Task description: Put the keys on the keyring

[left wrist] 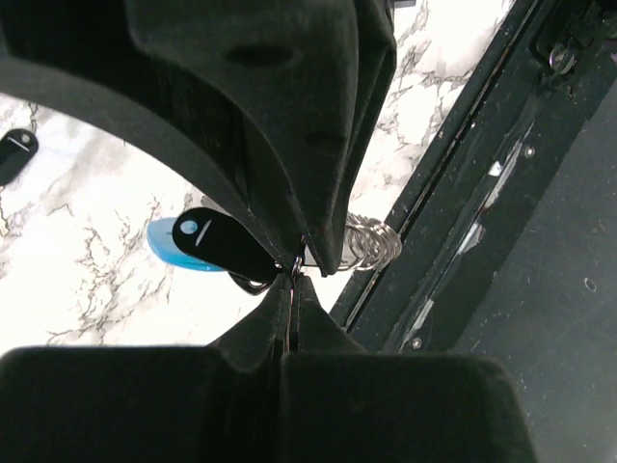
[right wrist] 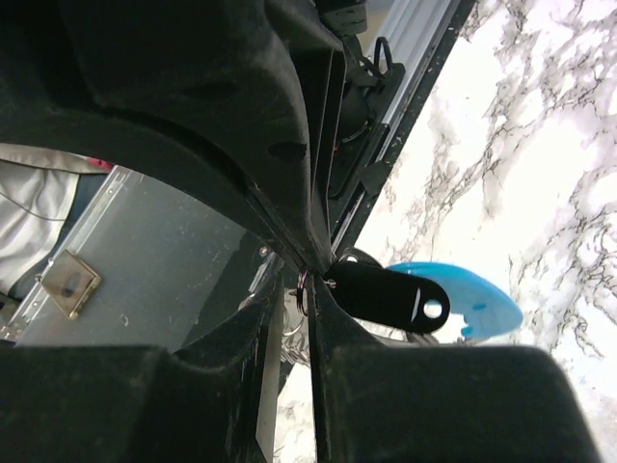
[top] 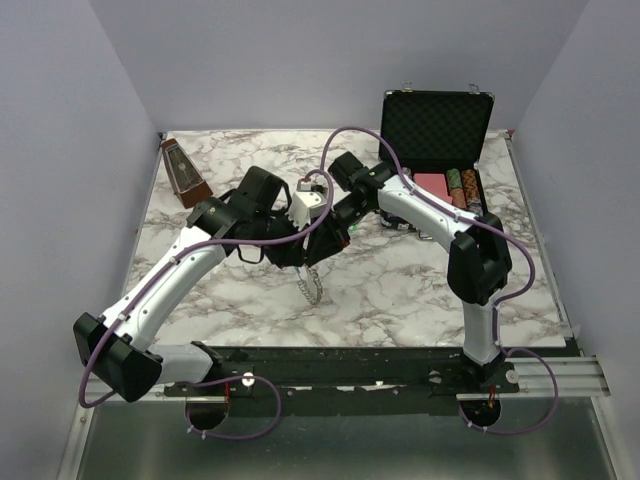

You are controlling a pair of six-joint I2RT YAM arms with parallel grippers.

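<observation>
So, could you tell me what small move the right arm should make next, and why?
Probably ease the right gripper a touch towards the left gripper, feeding the black key's small ring further along the keyring. The left gripper is shut on the keyring's links. The right gripper is part open around the key's ring right beside them, and neither wrist view shows it fully threaded.

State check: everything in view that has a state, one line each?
keyring, lifted, chain hanging
black key, up between the claws, threaded or not unclear
left claw, shut on keyring
right claw, part open around black key's small ring
case, lid open
second black key, lying loose
</observation>
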